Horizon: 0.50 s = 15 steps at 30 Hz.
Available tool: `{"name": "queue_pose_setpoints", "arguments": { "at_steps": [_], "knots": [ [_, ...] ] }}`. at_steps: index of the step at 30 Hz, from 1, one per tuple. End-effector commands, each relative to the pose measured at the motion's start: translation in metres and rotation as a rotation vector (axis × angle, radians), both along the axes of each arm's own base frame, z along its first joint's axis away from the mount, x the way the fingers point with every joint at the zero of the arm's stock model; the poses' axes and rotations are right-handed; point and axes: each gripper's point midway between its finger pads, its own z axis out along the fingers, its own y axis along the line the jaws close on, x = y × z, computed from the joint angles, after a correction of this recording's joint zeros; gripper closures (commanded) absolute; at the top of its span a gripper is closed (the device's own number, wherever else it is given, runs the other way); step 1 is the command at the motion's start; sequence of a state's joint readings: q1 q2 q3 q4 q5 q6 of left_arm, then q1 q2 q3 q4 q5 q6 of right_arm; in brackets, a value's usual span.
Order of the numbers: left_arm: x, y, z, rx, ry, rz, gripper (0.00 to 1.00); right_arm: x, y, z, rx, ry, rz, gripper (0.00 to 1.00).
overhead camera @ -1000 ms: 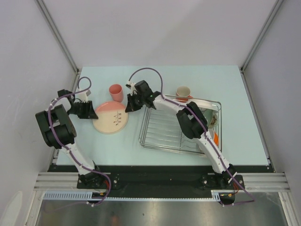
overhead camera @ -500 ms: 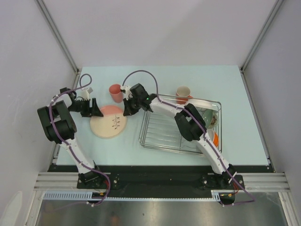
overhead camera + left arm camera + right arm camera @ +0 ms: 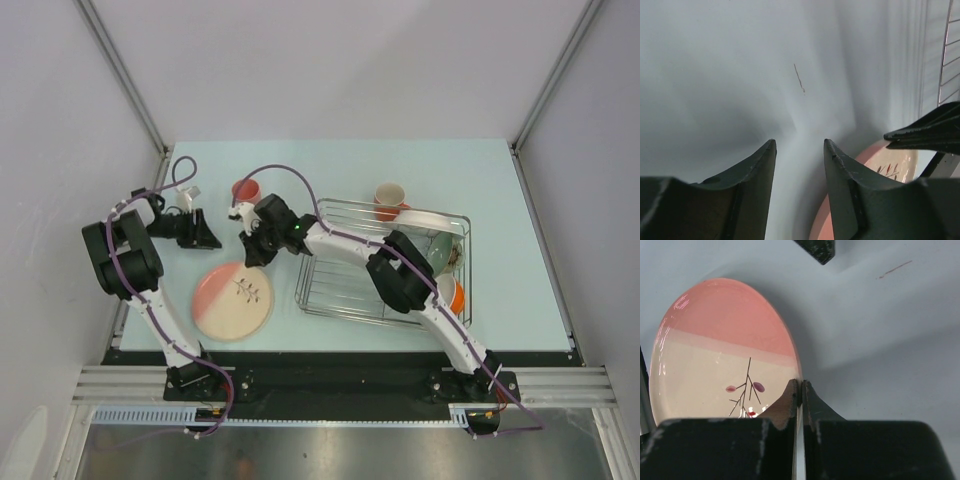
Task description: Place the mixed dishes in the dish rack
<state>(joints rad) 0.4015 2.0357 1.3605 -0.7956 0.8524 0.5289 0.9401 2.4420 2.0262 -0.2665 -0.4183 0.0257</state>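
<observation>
My right gripper point(image 3: 254, 250) is shut on the rim of the large pink-and-cream leaf-patterned plate point(image 3: 233, 300) and holds it tilted, off the table. In the right wrist view the fingertips point(image 3: 801, 389) pinch the plate point(image 3: 720, 350) at its edge. My left gripper point(image 3: 207, 234) is open and empty just beyond the plate's far-left side. Its jaws point(image 3: 800, 145) stand apart over bare table, with the plate point(image 3: 890, 162) at the lower right. The pink tumbler point(image 3: 243, 188) stands behind my right wrist, partly hidden. The wire dish rack point(image 3: 345, 270) lies to the right.
An orange mug point(image 3: 388, 196) stands at the rack's far edge. A white plate point(image 3: 428, 219), a sage-green bowl point(image 3: 447, 250) and an orange bowl point(image 3: 453, 294) are at the rack's right end, partly behind my right arm. The left wall is close to my left arm.
My right gripper, already shut on the leaf plate's rim, has moved left and toward the near edge. The plate has tipped up and shifted toward the near edge. My left gripper is off the plate.
</observation>
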Motion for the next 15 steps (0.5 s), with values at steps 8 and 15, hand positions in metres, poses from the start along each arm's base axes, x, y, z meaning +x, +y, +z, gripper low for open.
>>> {"name": "queue_pose_setpoints", "arguments": {
  "at_steps": [8, 15],
  "knots": [
    [-0.023, -0.014, 0.011, -0.079, 0.005, -0.150, 0.31, 0.053, -0.002, 0.064, 0.118, -0.138, -0.072, 1.00],
    [-0.029, -0.023, 0.016, -0.167, 0.031, -0.204, 0.20, 0.058, 0.002, 0.085, 0.162, -0.159, -0.065, 1.00]
  ]
}}
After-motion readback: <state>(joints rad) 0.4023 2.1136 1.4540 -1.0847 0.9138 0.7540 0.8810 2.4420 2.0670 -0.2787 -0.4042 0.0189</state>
